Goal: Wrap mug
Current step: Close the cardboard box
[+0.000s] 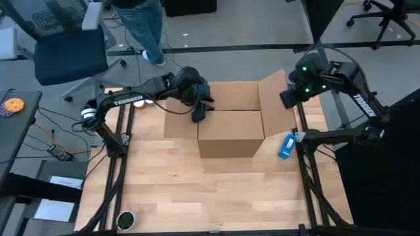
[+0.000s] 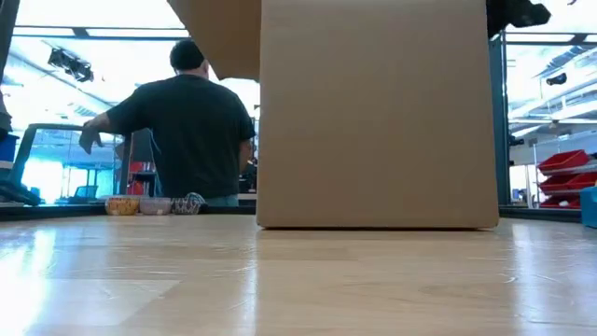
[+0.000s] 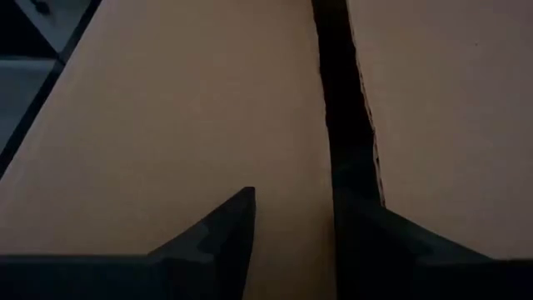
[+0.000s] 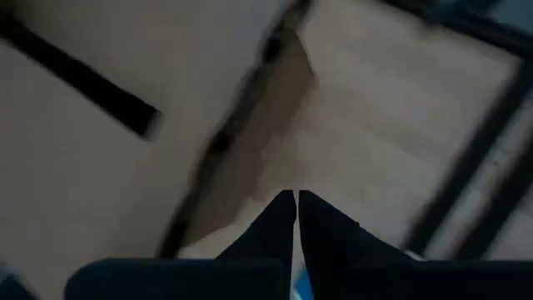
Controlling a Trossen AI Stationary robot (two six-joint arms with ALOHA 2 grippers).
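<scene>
The left gripper sits on top of the plain brown cardboard box at its left side, and in the left wrist view its fingers stand apart, flat over a flap, with the dark seam between two flaps just beside one finger. Judging by this, the step in hand is closing the box, and it would go best if the left gripper pressed down evenly near the seam so the flap lies level rather than springing back. No mug shows in any view; it is presumably inside the box, though that cannot be confirmed. On the right side one flap stands raised, so it will need folding in next. The right gripper hovers by that raised flap, fingers closed on nothing. A small blue object lies on the light wooden tabletop just right of the box, clear of the work.
</scene>
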